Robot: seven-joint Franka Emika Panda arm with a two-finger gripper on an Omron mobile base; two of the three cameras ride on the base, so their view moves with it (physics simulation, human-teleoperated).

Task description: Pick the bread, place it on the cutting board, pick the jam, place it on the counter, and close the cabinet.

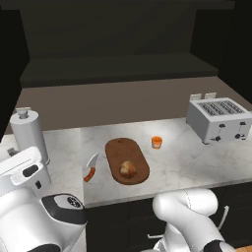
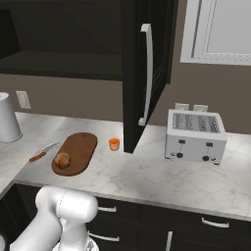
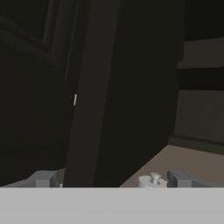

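Hand (image 3: pixel 111 180): tips apart, grasping nothing, close to black cabinet (image 3: pixel 118 87) door edge; interior too dark to read. Bread (image 1: pixel 127 169) on cutting board (image 1: pixel 118 150). Jam (image 1: pixel 156 142) on counter (image 1: pixel 187 157) beside board. Knife (image 1: pixel 90 169) left, toaster (image 1: pixel 219 119) right.

We note the bread (image 2: pixel 62 160) resting on the board (image 2: pixel 78 149), the jam (image 2: pixel 114 143) just beside it on the counter (image 2: pixel 162 179). The cabinet (image 2: pixel 147 68) door stands open; a toaster (image 2: pixel 195 136) sits right.

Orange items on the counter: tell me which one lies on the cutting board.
The bread, a golden-brown roll on the cutting board. The jam and orange-handled knife rest on bare marble.
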